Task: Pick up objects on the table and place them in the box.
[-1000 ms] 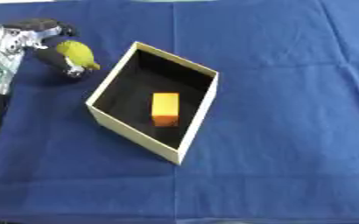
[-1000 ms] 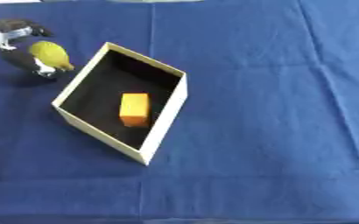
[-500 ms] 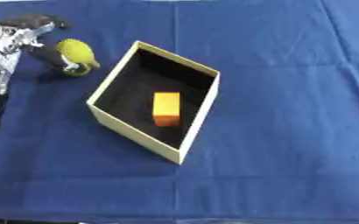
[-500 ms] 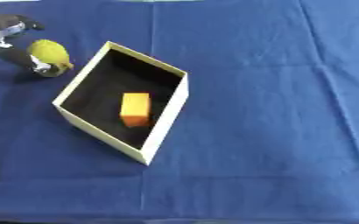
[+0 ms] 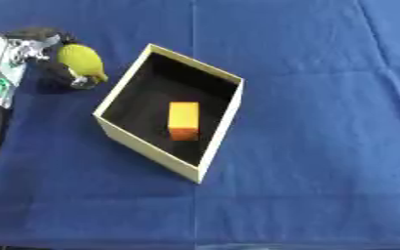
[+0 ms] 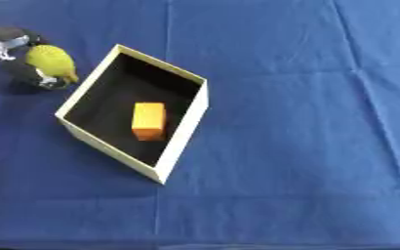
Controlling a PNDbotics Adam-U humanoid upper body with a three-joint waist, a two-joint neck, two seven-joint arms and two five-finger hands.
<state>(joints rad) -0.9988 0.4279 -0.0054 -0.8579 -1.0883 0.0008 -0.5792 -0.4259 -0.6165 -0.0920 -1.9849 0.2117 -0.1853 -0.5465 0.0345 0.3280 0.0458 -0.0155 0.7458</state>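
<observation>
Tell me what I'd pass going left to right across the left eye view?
The robot's left hand, its fingers open round a yellow-green lemon-like object → the open box with a black inside → the orange block lying in it → bare blue cloth.

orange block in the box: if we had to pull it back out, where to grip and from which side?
Judgement call: grip the orange block across two opposite faces, coming straight down from above. It lies flat on the box floor, with bare floor on all sides. The walls rule out a sideways approach. The left hand is already at the yellow-green object.
</observation>
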